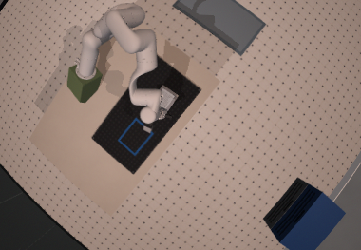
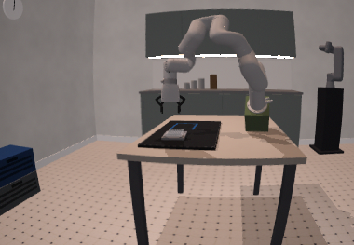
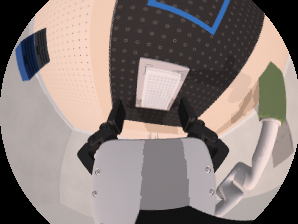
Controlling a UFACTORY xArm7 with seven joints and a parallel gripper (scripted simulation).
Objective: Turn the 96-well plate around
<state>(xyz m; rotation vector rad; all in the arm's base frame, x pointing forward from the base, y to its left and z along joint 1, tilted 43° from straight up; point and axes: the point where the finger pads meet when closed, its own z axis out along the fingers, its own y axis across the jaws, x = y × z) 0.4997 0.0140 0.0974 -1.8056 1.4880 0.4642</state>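
From above, the arm's wrist [image 1: 151,105] covers part of the 96-well plate [image 1: 167,98]; its cut corner is too small to tell, perhaps hidden.

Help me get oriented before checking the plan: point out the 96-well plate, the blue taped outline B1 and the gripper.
96-well plate [image 3: 158,86]: wrist view, middle of its well grid.
Blue taped outline B1 [image 1: 126,147]: top view, on its tape edge.
Gripper [image 2: 170,107]: exterior view, midway between the open fingers.

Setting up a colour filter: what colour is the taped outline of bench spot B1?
Blue, on the black deck; clearest in the wrist view: B1 outline.
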